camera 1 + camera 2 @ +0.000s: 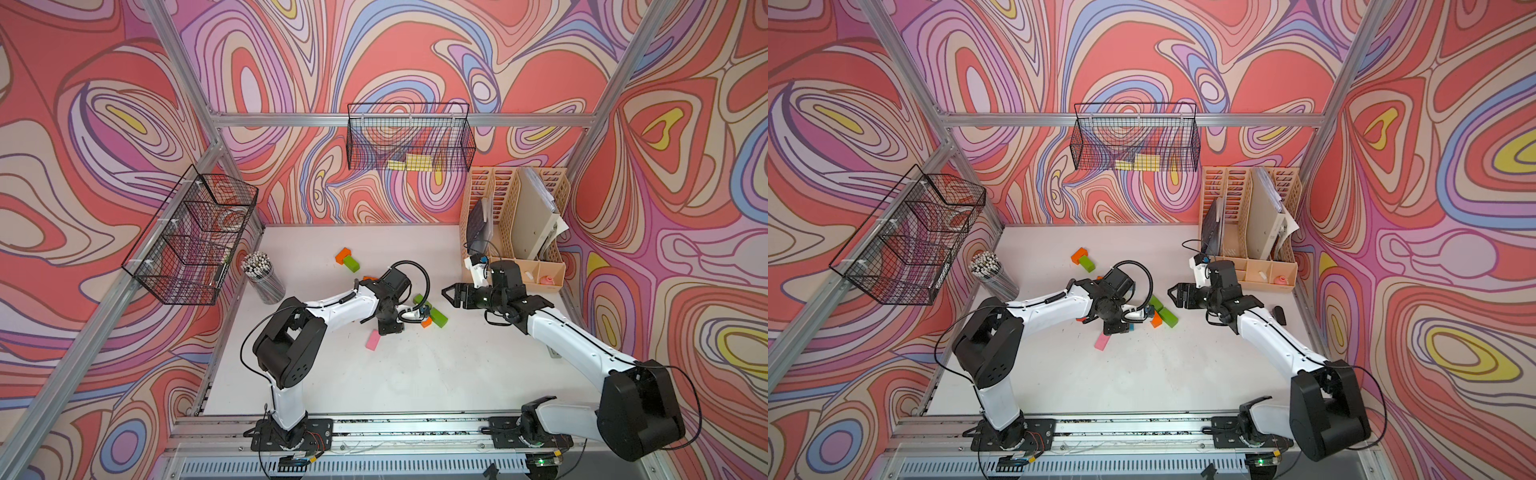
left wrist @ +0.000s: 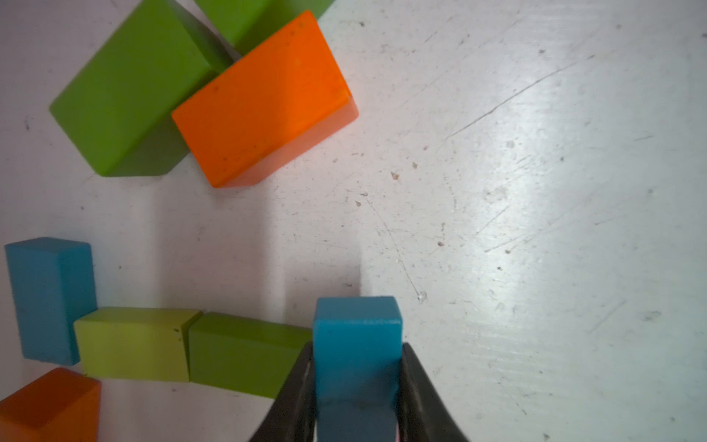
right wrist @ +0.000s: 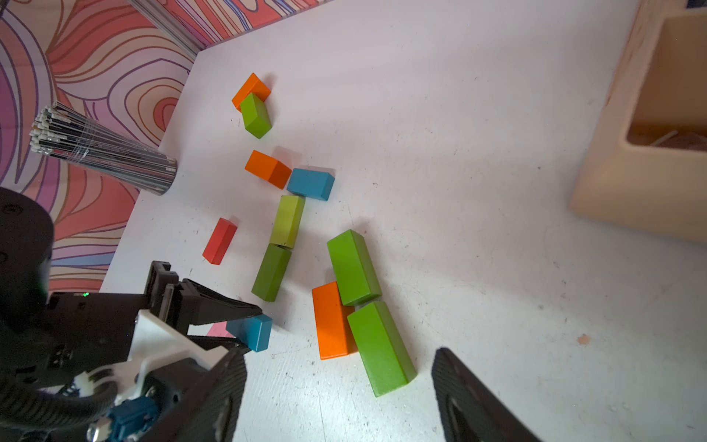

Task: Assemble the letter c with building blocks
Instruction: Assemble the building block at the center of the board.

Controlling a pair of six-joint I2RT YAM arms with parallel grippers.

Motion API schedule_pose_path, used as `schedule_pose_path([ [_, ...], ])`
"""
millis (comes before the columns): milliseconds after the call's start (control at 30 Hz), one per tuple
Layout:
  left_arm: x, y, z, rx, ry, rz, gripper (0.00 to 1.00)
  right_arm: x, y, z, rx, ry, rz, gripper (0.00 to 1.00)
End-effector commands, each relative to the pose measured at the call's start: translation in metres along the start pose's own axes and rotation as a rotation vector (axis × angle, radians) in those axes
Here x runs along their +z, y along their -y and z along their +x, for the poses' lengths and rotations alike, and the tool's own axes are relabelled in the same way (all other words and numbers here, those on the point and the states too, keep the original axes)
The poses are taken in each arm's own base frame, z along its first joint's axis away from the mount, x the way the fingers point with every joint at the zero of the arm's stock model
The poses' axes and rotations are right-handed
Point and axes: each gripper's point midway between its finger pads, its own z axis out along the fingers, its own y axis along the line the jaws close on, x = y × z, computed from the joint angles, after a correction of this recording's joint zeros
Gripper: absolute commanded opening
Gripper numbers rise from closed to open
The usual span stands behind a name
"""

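Left gripper (image 2: 357, 350): jaws clamped on the two long sides of a blue block (image 3: 254, 331) at mid-table. Whether this block touches the table (image 1: 415, 374) cannot be told.
Right gripper (image 1: 449, 297): jaws wide apart with nothing between them, hovering just right of the blocks.
Writing: print on the papers in the organizer (image 1: 505, 208) is too small to read.
Blocks: solid-coloured matt rectangular bricks with sharp edges. Twelve can be counted in the right wrist view.
Row: lime block (image 3: 287, 220) and green block (image 3: 271, 271) lie end to end, running far to near. The held block sits at the near end.
Far end of row: blue end block (image 3: 310, 183) lies crosswise, with an orange block (image 3: 267, 168) touching it.
Cluster (image 1: 439, 318): two green blocks and one orange block, touching, right of the row.
Far pair (image 1: 351, 263): one orange and one green block, touching, far-left of the rest.
Right wrist view only: red block (image 3: 219, 241) and the full row; the left arm covers both in both top views.
Top views only: pink block (image 1: 372, 340) shown whole, near-left of the left gripper.
Left wrist view only: speckled wear on the orange top face.
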Motion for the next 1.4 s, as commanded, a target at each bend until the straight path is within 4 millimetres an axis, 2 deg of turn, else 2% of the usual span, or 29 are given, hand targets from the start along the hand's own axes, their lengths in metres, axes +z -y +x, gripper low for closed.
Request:
schedule_pose_path([
  [0, 0.008, 0.011, 0.002, 0.025, -0.01, 0.059, 0.16, 0.0, 0.001, 0.003, 0.012, 0.001, -0.013, 0.8],
  [200, 0.012, 0.009, 0.005, 0.025, -0.027, 0.052, 0.16, -0.001, 0.002, 0.003, 0.016, 0.003, -0.014, 0.8],
  [400, 0.015, 0.007, 0.005, 0.026, -0.023, 0.042, 0.22, 0.001, 0.003, 0.003, 0.023, -0.002, -0.019, 0.8],
  [600, 0.017, 0.009, 0.006, 0.026, -0.026, 0.049, 0.23, 0.001, 0.005, 0.004, 0.026, -0.002, -0.018, 0.8],
  [1367, 0.018, 0.011, 0.003, 0.012, -0.025, 0.058, 0.44, -0.001, 0.006, 0.004, 0.039, -0.001, -0.029, 0.8],
])
